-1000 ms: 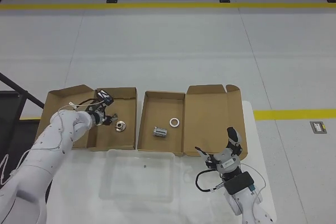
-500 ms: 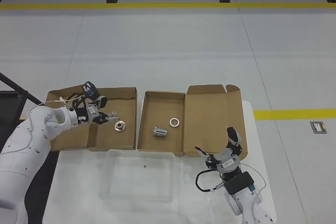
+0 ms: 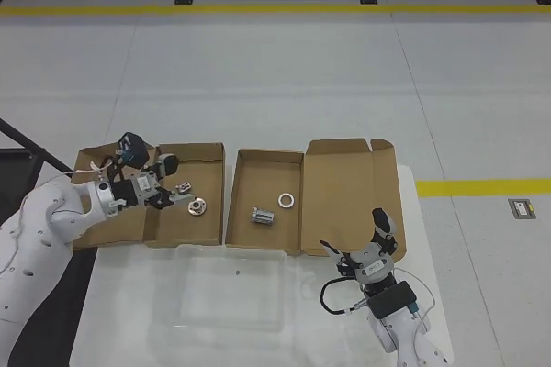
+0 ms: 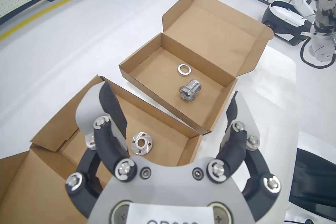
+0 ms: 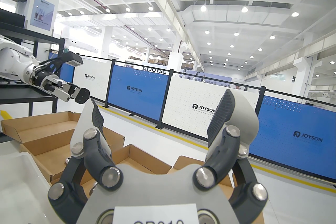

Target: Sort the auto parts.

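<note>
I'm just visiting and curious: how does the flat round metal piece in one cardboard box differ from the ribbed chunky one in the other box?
The flat disc lies face up, its centre hole showing; the ribbed cylinder lies on its side. The disc is thin, the cylinder thick. The disc shares the left box with another small metal part; the cylinder shares the right box with a ring. Both are shiny metal.

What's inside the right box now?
The right box holds a metal ring and a ribbed metal sleeve, lying apart. The floor strip behind its near wall is hidden.
</note>
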Available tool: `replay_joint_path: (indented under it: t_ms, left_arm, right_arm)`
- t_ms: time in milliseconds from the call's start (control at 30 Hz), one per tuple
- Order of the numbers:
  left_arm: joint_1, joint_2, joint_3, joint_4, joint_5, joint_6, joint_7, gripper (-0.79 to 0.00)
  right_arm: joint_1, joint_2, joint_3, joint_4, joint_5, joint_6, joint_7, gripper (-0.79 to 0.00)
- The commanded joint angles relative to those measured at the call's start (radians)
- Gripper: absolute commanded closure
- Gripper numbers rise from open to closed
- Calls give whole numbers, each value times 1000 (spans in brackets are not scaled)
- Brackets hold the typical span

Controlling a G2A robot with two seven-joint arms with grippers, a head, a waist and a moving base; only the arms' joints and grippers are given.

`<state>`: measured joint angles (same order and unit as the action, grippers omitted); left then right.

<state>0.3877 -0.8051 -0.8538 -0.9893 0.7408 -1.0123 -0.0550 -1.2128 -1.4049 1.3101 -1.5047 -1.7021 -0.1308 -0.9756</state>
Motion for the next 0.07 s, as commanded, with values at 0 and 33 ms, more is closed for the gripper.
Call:
replay_joint_path:
  t_ms: [0, 33]
  left_arm:
    - [0, 0, 0, 0, 0, 0, 0, -785]
    - [0, 0, 0, 0, 0, 0, 0, -785]
  right_arm:
    - [0, 0, 0, 0, 0, 0, 0, -784]
    - [0, 0, 0, 0, 0, 0, 0, -784]
